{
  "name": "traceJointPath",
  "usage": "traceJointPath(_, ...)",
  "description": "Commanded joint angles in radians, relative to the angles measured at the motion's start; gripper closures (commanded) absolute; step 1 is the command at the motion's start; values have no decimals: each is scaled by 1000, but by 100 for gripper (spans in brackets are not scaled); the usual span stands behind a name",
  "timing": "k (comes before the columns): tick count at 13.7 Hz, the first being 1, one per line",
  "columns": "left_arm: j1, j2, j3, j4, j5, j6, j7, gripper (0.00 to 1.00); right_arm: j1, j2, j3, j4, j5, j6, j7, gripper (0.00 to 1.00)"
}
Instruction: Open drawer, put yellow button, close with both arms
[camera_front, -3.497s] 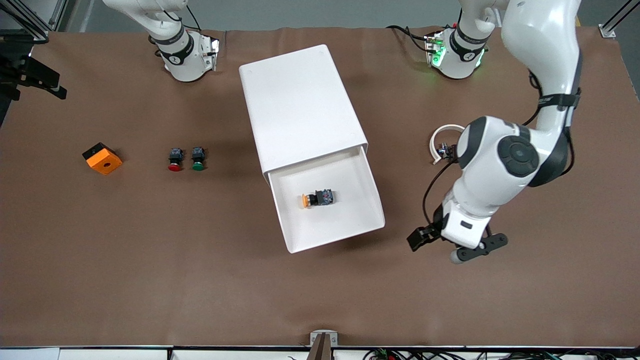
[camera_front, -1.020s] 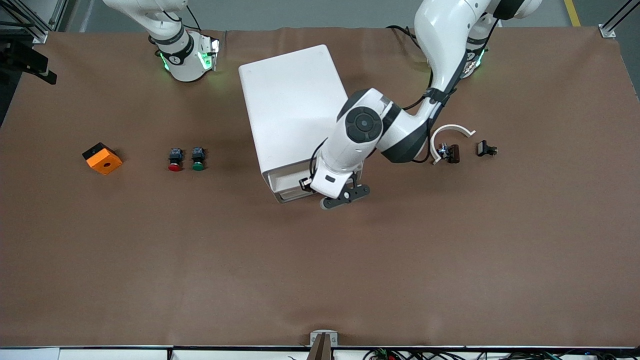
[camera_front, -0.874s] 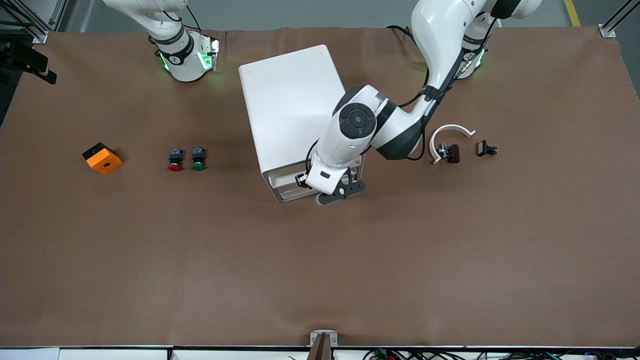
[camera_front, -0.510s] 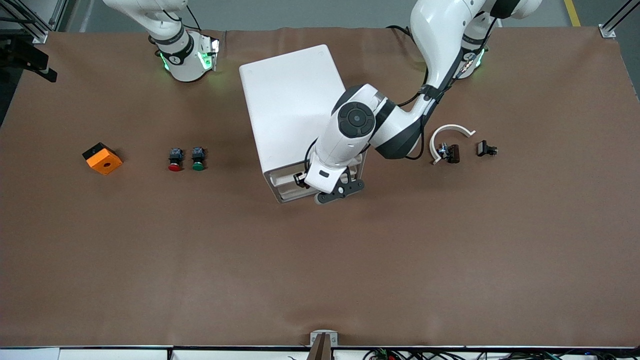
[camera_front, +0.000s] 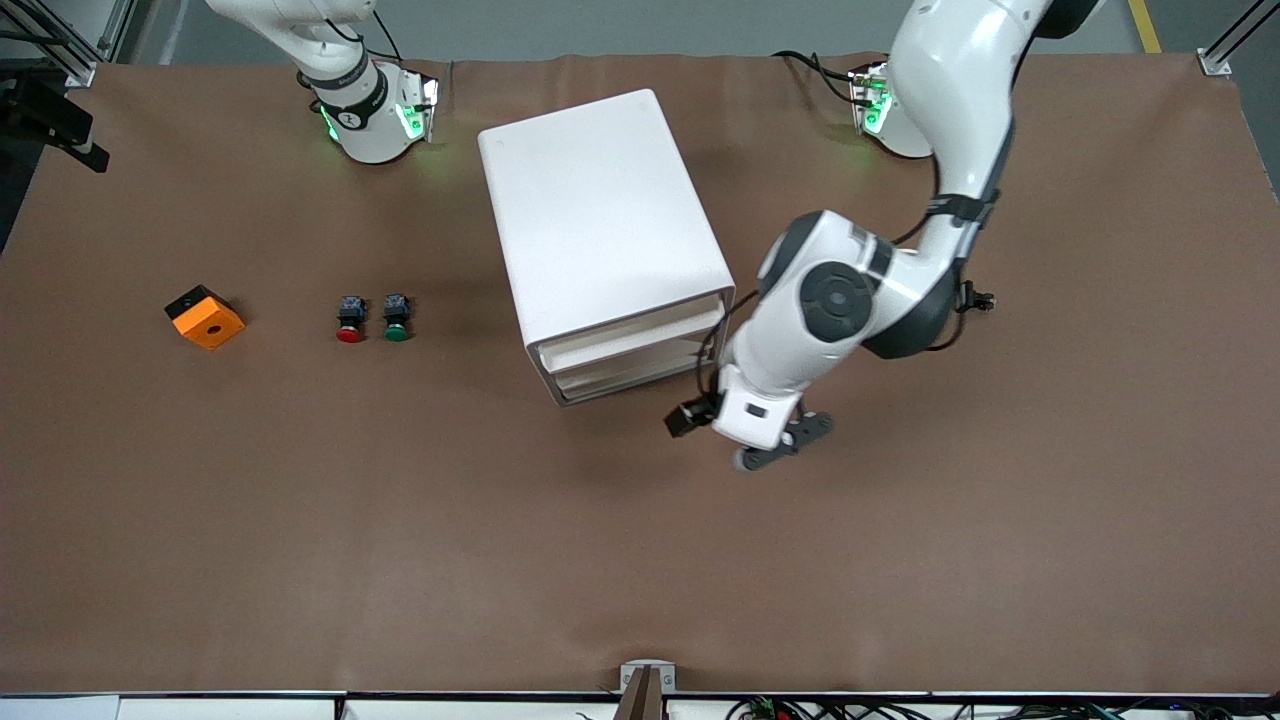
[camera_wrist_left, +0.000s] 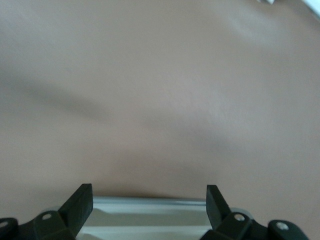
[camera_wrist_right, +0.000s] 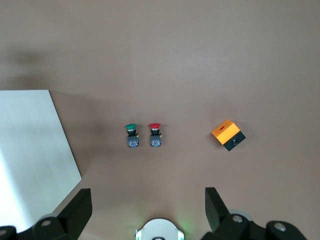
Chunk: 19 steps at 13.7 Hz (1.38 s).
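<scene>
The white cabinet (camera_front: 600, 210) stands mid-table with both drawers pushed in. The top drawer (camera_front: 630, 338) shows only its front. The yellow button is hidden from every view. My left gripper (camera_front: 685, 418) hangs low just in front of the cabinet's front, toward the left arm's end. It is apart from the cabinet, open and empty. In the left wrist view it (camera_wrist_left: 148, 192) shows spread fingers over brown table. My right gripper (camera_wrist_right: 147, 197) is at the far left edge of the front view. It is open and empty, high over its own base, and that arm waits.
A red-capped button (camera_front: 350, 320), a green-capped button (camera_front: 396, 318) and an orange block (camera_front: 205, 317) lie toward the right arm's end. They also show in the right wrist view: red (camera_wrist_right: 155, 135), green (camera_wrist_right: 131, 135), block (camera_wrist_right: 228, 135). A small black part (camera_front: 978, 299) lies beside the left arm's elbow.
The drawer, open with the yellow button in it 3.5 s ago, is now shut. My left gripper, pressed against the drawer's front half a second ago, has drawn back from the cabinet.
</scene>
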Motion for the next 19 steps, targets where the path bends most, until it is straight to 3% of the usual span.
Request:
traceJointPath(1, 59, -80, 0, -17, 79, -70, 99, 0, -5, -28, -2, -27, 20, 17, -8, 0)
traceJointPath(3, 123, -135, -3, -24, 125, -91, 181, 0, -6, -32, -6, -27, 20, 6, -14, 0)
traceJointPath(10, 324, -322, -3, -51, 127, -347, 539, 0, -8, -34, -7, -14, 19, 7, -16, 0)
traceJointPath(19, 482, -574, -5, -243, 191, -366, 813, 0, -11, -35, -7, -16, 17, -19, -14, 0)
